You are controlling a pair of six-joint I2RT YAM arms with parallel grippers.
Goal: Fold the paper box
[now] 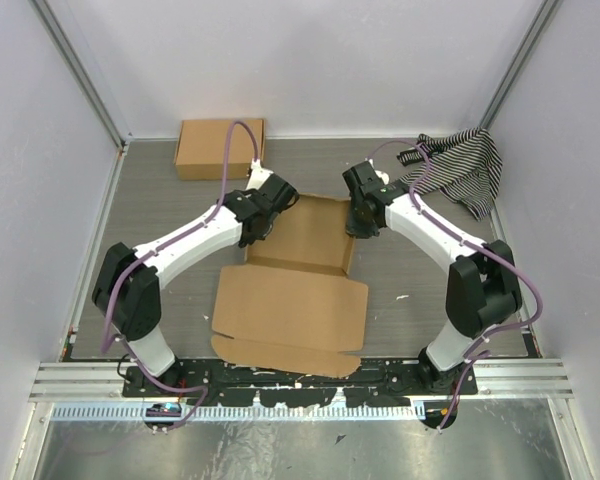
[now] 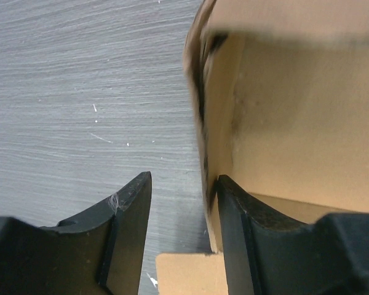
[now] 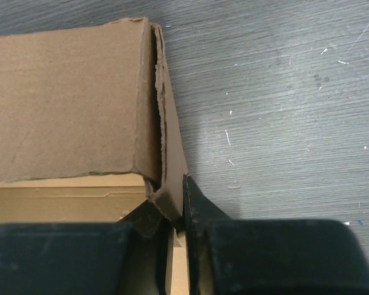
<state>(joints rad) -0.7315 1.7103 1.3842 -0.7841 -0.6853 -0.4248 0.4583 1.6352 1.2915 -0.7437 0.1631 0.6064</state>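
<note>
- Our left end effector stands apart, a wall of the large brown corrugated-cardboard paper box between its jaws; unclamped, it may flop.
- Our right end effector is clamped on another wall; pulling may tear it.

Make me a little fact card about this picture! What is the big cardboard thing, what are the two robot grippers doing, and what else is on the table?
Main thing: paper box, brown cardboard, partly folded
Near part: lies flat, toward the near edge
Far part: side walls raised, between the two grippers
Left gripper: open, one side wall between its fingers
Right gripper: shut on the opposite side wall, at a corner
Also on table: small cardboard box at far left, striped cloth at far right
</note>
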